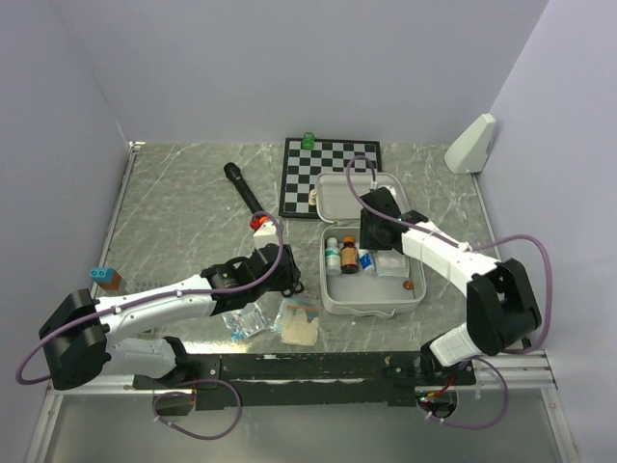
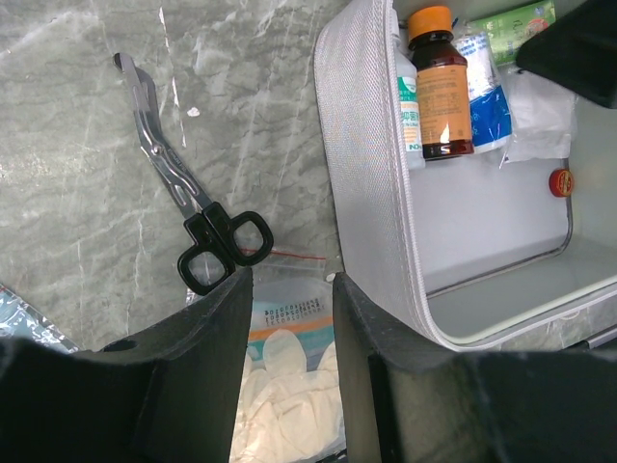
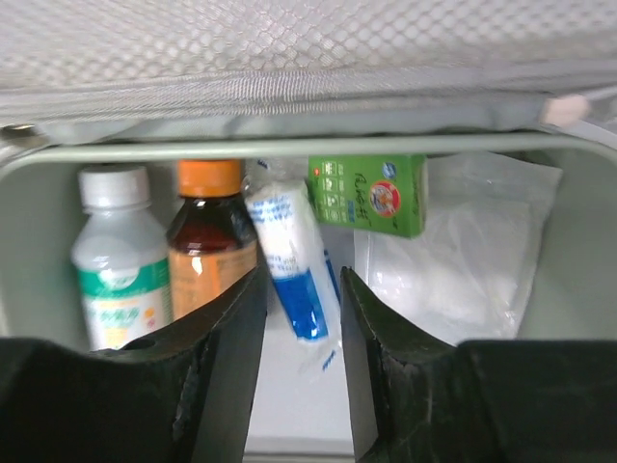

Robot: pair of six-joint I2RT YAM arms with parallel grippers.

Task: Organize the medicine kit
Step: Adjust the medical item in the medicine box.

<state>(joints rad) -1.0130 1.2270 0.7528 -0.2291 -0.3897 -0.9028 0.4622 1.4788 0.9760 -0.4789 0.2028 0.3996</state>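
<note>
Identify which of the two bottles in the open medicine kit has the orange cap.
The dark brown bottle; the white bottle beside it has a white cap and a green label.

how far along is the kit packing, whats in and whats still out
Done: the open medicine kit holds a white bottle, brown bottle, blue tube, green box and clear bag. In hand: nothing; the right end effector is open over the tube, the left end effector open above the glove bag. Left: scissors, glove bag and a crinkly packet lie outside the kit. Lid not yet shut.
</note>
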